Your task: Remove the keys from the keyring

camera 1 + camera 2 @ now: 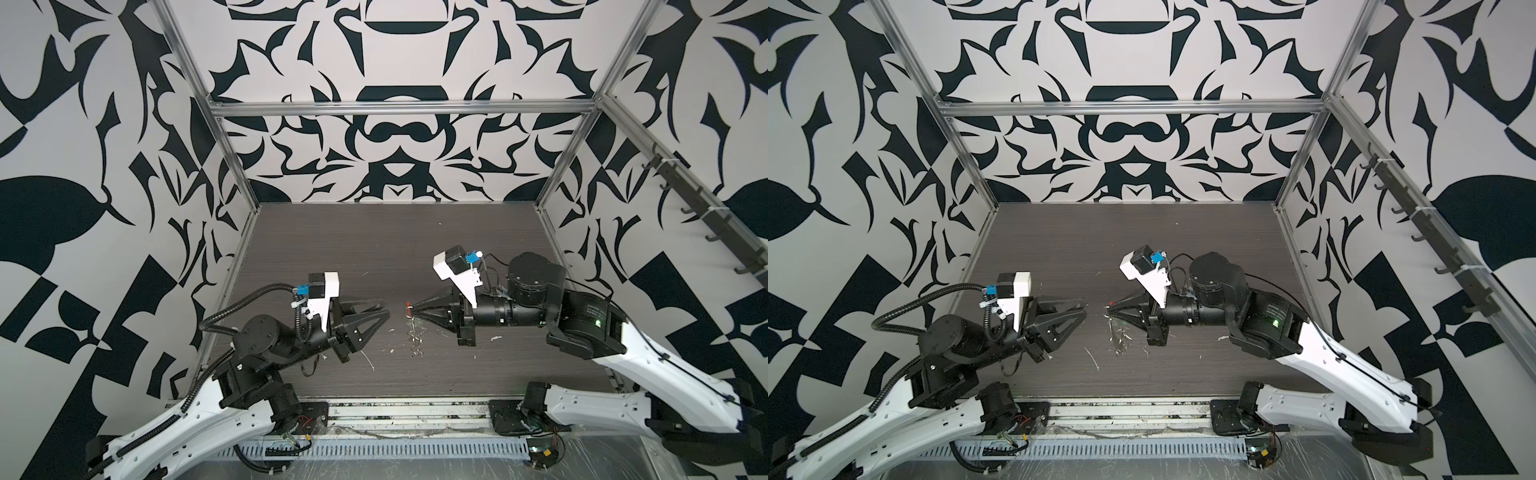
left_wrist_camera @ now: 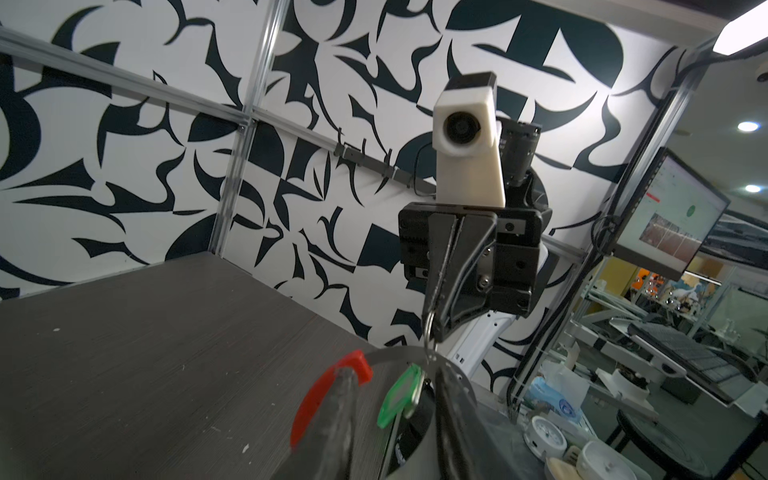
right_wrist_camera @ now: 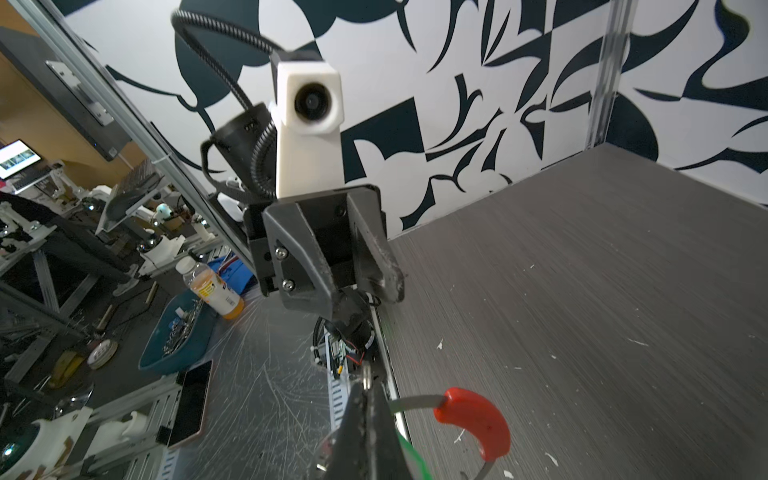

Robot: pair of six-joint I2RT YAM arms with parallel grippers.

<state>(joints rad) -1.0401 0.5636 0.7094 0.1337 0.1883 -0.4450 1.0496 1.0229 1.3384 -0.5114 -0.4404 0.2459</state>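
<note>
A dark wood-grain table point(image 1: 374, 249), dotted with white flecks, stands inside walls of black-and-white pattern. Above it the right end effector point(image 1: 415, 308) is pressed together on a little split ring point(image 3: 365, 376), and from this, I judge, the keyring point(image 2: 395, 354) hangs with the keys point(image 1: 415, 338) under it. The left end effector point(image 1: 384, 311) stands just beside, fingers apart, holding nothing. The thin wire should be light, springy and slippery, and it will swing; the red sleeve point(image 3: 473, 419) looks the surest place to grip, and a key is best taken by its green tag point(image 2: 397, 399).
</note>
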